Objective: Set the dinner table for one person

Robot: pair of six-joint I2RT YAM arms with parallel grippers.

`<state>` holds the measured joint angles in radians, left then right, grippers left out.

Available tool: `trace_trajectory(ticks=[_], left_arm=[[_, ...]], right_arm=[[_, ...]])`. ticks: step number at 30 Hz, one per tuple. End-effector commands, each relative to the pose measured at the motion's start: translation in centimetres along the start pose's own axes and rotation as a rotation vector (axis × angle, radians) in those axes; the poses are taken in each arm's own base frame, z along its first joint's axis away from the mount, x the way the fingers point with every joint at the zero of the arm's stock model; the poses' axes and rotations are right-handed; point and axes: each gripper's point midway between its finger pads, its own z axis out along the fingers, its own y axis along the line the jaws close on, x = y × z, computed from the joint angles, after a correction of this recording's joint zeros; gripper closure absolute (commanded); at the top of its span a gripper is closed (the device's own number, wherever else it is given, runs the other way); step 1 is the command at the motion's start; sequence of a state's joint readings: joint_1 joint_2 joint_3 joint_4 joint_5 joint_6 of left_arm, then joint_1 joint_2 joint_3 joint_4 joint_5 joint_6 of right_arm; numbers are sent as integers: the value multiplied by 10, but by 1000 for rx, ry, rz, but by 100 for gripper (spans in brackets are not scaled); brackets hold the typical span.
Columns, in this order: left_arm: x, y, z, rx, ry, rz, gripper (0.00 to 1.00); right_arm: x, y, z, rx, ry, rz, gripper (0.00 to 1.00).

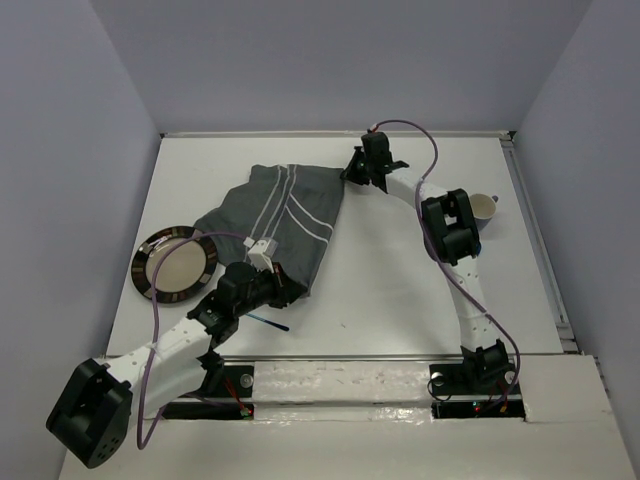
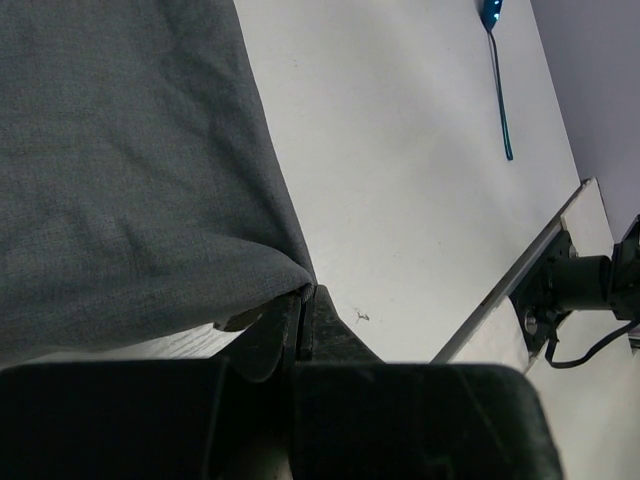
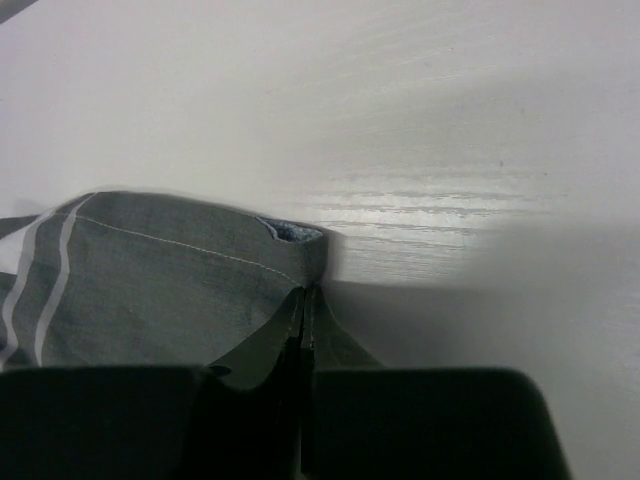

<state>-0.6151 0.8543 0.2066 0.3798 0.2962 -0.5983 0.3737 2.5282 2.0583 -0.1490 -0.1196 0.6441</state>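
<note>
Dinner table [image 1: 400,300], white, between lavender walls [image 1: 60,150], bearing grey striped cloth [image 1: 275,215] left of centre; plate [image 1: 175,265] and cup [image 1: 483,207] appear only overhead, blue spoon [image 2: 497,80] clearest from the left wrist; wrist views show left gripper [image 2: 303,300] and right gripper [image 3: 303,300] each clamped on a cloth corner.

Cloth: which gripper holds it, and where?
Both: left gripper pinches the near corner of the grey striped cloth; right gripper pinches its far right corner.

dinner table [image 1: 385,295], flat matte white, walled by lavender panels [image 1: 60,150]
</note>
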Motion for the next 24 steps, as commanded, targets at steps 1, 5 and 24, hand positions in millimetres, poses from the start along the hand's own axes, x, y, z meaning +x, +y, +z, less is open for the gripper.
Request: trace_trajectory(ticks=[1, 5, 24], left_arm=[[-7, -4, -1, 10, -27, 22, 100], [-8, 2, 0, -21, -34, 18, 100], [-67, 41, -17, -418, -188, 3, 32]], right_arm=[[0, -5, -4, 21, -29, 0, 100], [-29, -7, -36, 53, -144, -38, 100], [3, -140, -226, 363, -323, 40, 100]])
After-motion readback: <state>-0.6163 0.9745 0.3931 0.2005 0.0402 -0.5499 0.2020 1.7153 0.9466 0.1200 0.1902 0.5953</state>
